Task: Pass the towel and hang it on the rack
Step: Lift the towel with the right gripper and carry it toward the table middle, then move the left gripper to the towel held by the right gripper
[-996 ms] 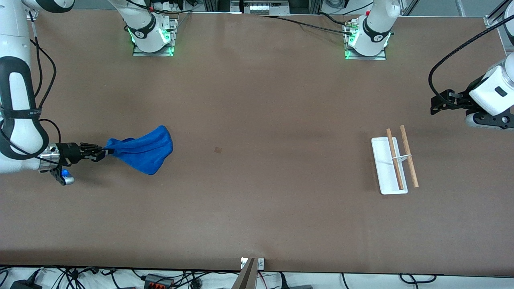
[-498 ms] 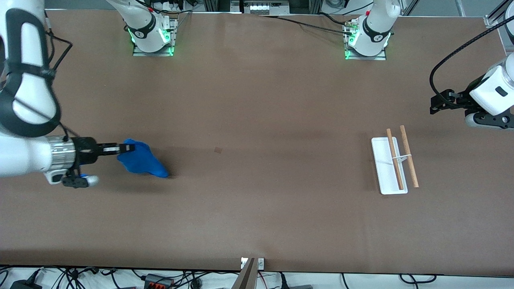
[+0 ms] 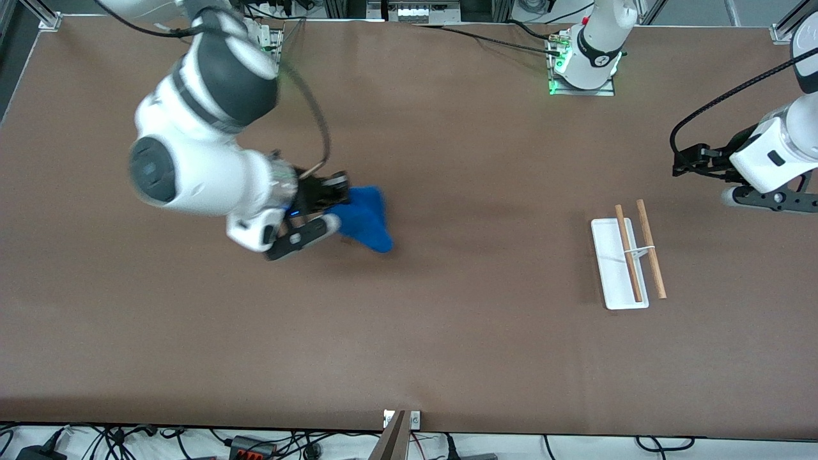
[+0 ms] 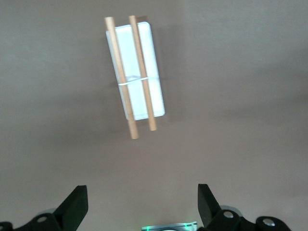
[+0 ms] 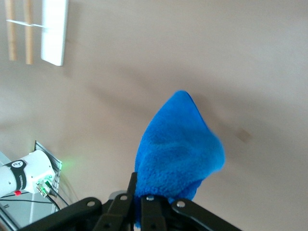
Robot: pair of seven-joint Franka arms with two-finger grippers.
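Right arm carries the blue towel over the middle of the table.

The right gripper (image 3: pixel 337 191) is clamped on the towel (image 3: pixel 365 217), which hangs bunched above the tabletop (image 3: pixel 447 332). The rack (image 3: pixel 627 260) stands toward the left arm's end, well apart. The left gripper (image 3: pixel 681 161) waits spread wide, up over the table near the rack.

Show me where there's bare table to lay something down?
Nearly everywhere. A wide bare stretch lies between the towel, held up by the shut right gripper, and the rack. The strip nearer the camera is bare too. Only the rack's end is tight, with the open left gripper waiting there.
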